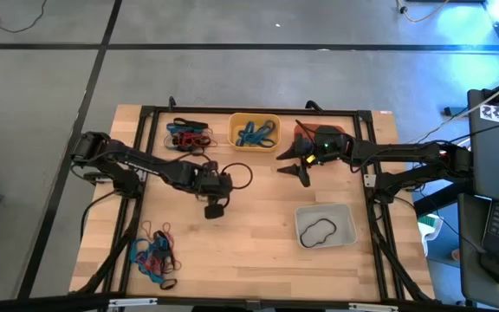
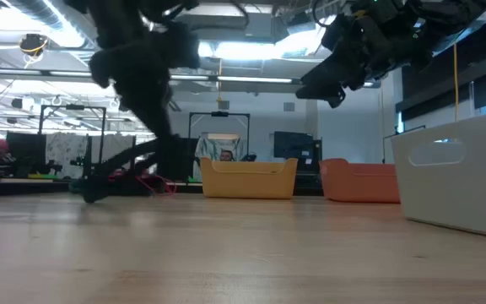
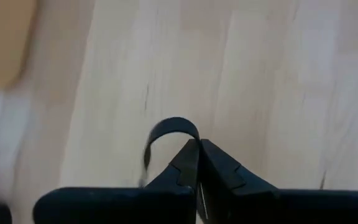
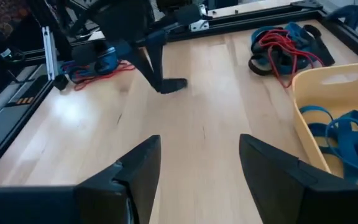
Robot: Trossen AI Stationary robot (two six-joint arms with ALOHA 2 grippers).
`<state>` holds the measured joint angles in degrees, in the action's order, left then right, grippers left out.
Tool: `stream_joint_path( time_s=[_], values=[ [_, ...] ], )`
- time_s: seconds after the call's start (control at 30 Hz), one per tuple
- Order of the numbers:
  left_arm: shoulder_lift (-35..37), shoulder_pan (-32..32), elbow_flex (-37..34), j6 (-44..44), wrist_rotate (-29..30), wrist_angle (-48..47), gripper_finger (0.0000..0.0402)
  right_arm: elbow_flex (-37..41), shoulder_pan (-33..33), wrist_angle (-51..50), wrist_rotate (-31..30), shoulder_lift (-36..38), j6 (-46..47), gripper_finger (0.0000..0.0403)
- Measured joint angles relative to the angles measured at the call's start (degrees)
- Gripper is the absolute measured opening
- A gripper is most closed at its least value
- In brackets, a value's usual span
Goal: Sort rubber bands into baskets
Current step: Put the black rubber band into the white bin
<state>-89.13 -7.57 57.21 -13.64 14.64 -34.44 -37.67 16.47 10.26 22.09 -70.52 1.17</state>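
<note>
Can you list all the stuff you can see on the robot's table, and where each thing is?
yellow basket: one, yellow, far middle of the table, blue rubber bands inside
orange basket: one, orange, right of the yellow one, partly under the right arm
grey basket: one, pale grey, near right, one black rubber band inside
far pile of bands: one heap, red, black and blue, left of the yellow basket
near pile of bands: one heap, blue, red and black, near left corner
black band: one, black, pinched in the left tool
table: one, light wood
left tool: one, dark, shut, mid-table
right tool: one, dark, open, beside the orange basket
</note>
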Motion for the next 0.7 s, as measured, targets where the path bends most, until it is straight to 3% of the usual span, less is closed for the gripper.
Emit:
stream_joint_path(
  time_s=[0.37, 0.7],
  values=[
    [0.0, 0.0, 0.1, 8.1, 3.1, 15.5, 0.0006, 0.0, -5.5, 9.7, -2.5, -7.7, -3.3, 0.0345],
    [0.1, 0.1, 0.1, 14.6, 5.5, 30.7, 0.0008, 0.0, -9.0, 13.9, -7.6, -13.1, -3.1, 0.0356]
  ],
)
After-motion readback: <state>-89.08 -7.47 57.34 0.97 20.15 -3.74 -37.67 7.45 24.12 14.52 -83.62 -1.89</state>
